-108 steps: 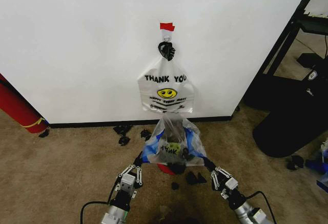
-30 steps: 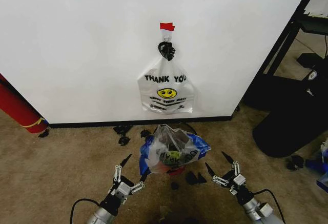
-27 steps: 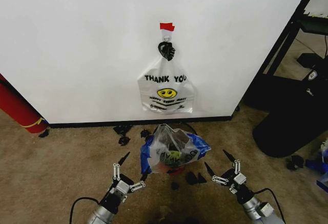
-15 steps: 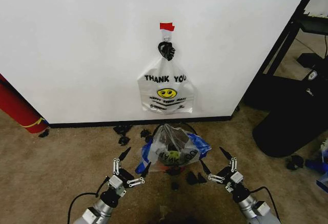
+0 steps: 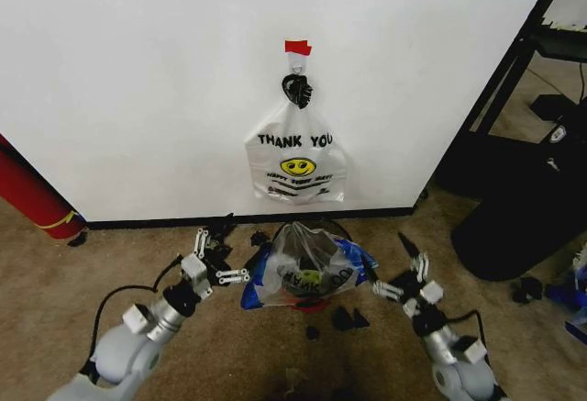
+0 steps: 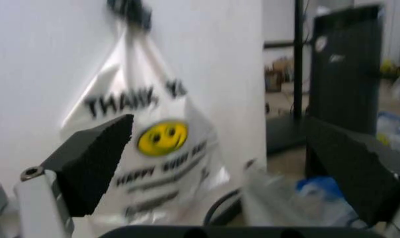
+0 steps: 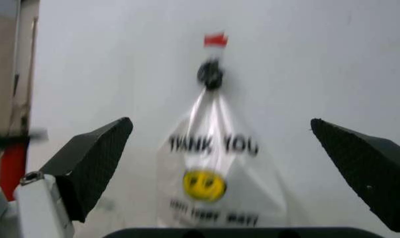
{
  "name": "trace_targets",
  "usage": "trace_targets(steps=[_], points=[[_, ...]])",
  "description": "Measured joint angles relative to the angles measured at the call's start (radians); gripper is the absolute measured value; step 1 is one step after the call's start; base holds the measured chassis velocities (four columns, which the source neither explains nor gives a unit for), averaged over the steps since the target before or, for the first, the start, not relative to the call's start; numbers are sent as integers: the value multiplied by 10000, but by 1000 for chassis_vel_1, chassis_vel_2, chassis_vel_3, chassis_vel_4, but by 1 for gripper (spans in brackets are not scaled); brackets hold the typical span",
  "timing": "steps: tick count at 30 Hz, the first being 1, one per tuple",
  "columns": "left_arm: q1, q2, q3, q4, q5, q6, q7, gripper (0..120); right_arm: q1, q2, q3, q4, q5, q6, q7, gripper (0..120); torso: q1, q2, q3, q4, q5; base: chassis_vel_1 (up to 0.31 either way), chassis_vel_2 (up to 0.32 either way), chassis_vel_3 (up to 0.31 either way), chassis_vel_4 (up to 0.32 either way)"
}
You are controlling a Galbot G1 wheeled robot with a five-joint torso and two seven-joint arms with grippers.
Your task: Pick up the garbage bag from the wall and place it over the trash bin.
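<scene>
Thin whitish plastic with blue patches, the garbage bag (image 5: 307,270) is sitting on the carpet (image 5: 110,272) at the foot of the wall (image 5: 138,71), draped over the trash bin (image 5: 310,302), whose red bottom is peeking out beneath it. Above it, the see-through white "THANK YOU" bag (image 5: 295,164) is hanging from a hook (image 5: 295,84) under a strip of red tape (image 5: 297,47) (its black-printed letters and yellow smiley are facing the room). On the robot's left, the left hand (image 5: 216,256) is hovering just beside the garbage bag, its fingers spread apart and holding nothing; in the left wrist view its dark pads (image 6: 94,158) are framing the hanging bag and a bit of the crumpled one below. On the right, the right hand (image 5: 400,271) is hovering near the bag's other side, fingers likewise spread wide and empty, its wrist view looking straight at the wall. Small black scraps (image 5: 344,318) are lying scattered around the bin.
</scene>
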Motion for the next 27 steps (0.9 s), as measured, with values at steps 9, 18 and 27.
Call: trace_targets(steps=[9,18,27], points=[[-5369,500,4335,2985,-927,1201,-85,100,-201,476,744,1901,-1760,-397,2527,100,1,-1,0,-13,4,0,0,0,0],[-8226,-162,7200,4558,-1069,1883,407,100,-185,988,1950,2096,-3707,-673,3859,100,1,-1,-1,-12,5,0,0,0,0],[-9610,-931,8347,5798,-505,2543,483,100,-938,1263,3038,2117,-5448,-1895,5584,100,0,-1,-1,-11,6,0,0,0,0]])
